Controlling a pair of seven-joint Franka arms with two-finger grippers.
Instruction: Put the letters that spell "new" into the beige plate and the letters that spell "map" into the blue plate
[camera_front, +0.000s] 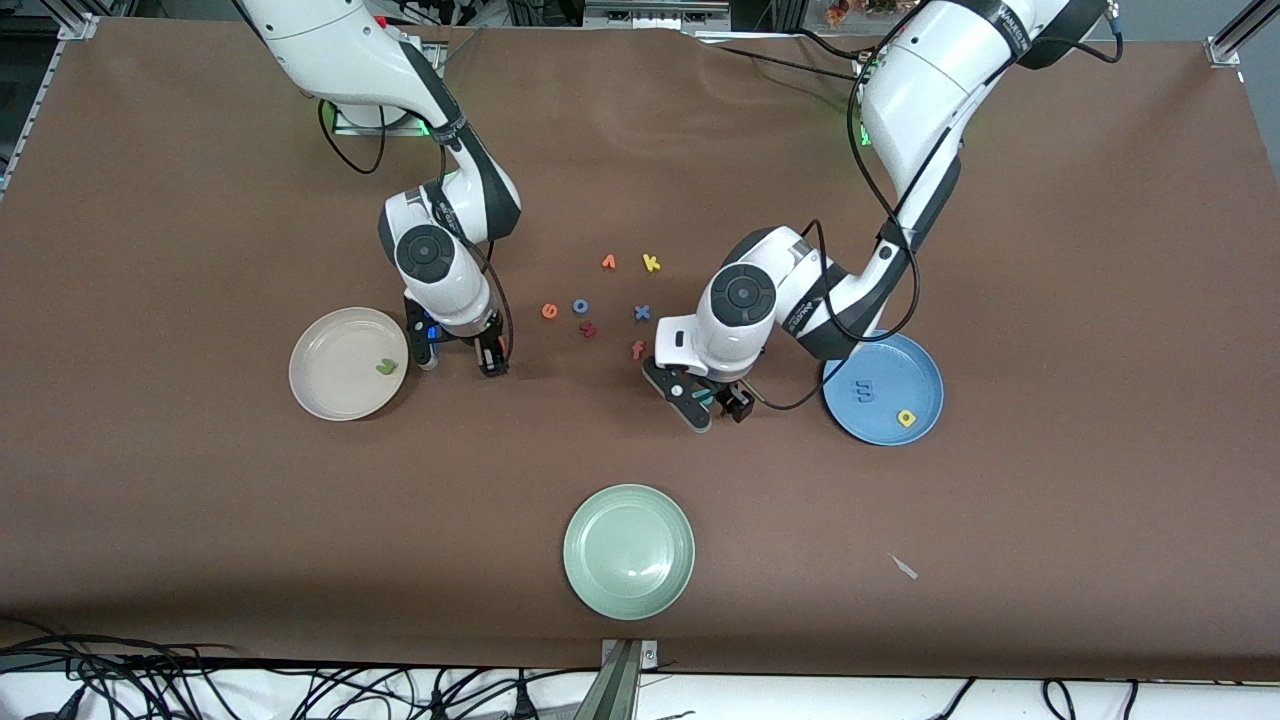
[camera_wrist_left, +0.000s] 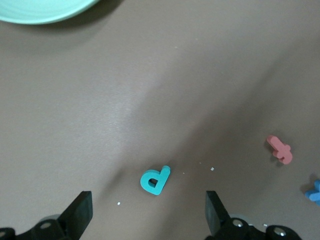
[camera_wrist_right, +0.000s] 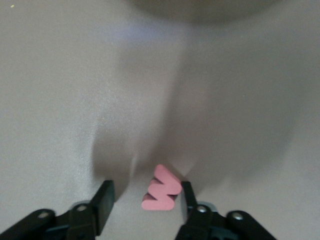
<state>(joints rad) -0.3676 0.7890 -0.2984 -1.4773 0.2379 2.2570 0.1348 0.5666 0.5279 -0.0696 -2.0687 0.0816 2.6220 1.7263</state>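
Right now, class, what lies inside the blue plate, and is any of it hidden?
Inside the blue plate lie a periwinkle m and a yellow a. The left arm's wrist covers the plate's edge toward the middle of the table, so anything there cannot be seen.

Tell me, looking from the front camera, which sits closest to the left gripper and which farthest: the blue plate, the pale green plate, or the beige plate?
From the left gripper:
1. Blue plate, beside it at the left arm's end.
2. Pale green plate, nearer the front camera.
3. Beige plate, at the right arm's end.
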